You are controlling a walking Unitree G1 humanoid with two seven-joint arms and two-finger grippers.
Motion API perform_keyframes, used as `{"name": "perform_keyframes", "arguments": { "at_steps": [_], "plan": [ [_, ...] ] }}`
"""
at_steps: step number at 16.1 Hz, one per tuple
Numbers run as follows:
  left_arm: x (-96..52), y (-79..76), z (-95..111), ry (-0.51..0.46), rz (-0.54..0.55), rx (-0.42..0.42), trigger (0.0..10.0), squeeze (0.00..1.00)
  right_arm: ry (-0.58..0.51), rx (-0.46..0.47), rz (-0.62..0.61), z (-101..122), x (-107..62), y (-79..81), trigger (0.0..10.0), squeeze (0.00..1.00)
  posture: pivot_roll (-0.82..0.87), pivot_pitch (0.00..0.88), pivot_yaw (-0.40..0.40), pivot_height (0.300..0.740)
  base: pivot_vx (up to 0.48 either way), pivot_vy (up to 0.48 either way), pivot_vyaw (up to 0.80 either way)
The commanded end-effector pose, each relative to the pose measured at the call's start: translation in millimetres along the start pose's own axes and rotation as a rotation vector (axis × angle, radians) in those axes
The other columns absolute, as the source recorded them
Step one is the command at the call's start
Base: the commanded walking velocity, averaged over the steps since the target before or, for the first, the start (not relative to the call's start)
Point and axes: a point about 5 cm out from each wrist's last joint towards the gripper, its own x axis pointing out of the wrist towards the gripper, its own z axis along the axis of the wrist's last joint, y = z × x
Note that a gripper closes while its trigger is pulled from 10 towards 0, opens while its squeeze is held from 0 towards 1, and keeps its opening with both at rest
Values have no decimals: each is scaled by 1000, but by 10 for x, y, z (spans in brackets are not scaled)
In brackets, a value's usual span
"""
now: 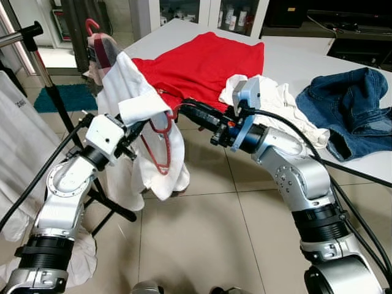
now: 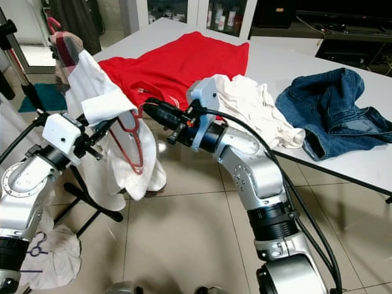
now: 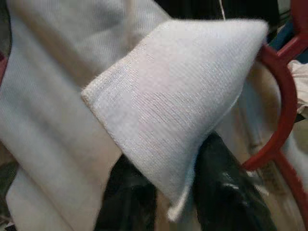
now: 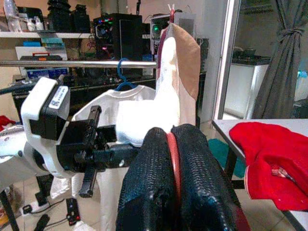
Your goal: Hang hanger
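Note:
A white garment [image 1: 131, 92] drapes over a red hanger [image 1: 164, 147] in the air between my two arms, left of the table. My right gripper [image 1: 185, 109] reaches in from the right and is shut on the hanger's red bar, which shows pinched between its fingers [image 4: 149, 183]. My left gripper [image 1: 139, 128] is shut on a folded edge of the white garment [image 3: 183, 106], with the cloth between its black fingers [image 3: 226, 192]. The metal clothes rail [image 4: 77, 63] runs behind the garment and carries a blue hanger [image 4: 124, 79] with a white shirt.
The rack's pole [image 1: 46, 79] and black feet [image 1: 110, 205] stand at my left, with white clothes [image 1: 18, 141] hanging there. The white table [image 1: 294, 58] holds a red shirt [image 1: 202, 61], a white cloth [image 1: 282, 104] and blue jeans [image 1: 349, 110]. Tiled floor lies below.

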Motion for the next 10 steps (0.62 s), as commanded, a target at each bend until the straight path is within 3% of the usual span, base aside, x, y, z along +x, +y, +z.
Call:
{"name": "perform_keyframes", "arguments": {
  "at_steps": [1,5,8,10],
  "plan": [
    [42,-34,66,-37,-27,8,0,0,-8,-32,22,67,3,18,0,47,89,0,-57,740,0,0,0],
    [51,-42,109,-66,-34,-29,0,0,17,-41,10,27,12,7,0,47,91,0,-54,740,0,0,0],
    [65,-24,171,-103,-22,-49,0,0,154,-94,-70,-152,-3,-92,0,47,92,0,-52,740,0,0,0],
    [69,6,185,-108,-7,-47,0,0,210,-143,-49,-235,-20,-67,0,51,92,0,-51,740,0,0,0]
  ]
}}
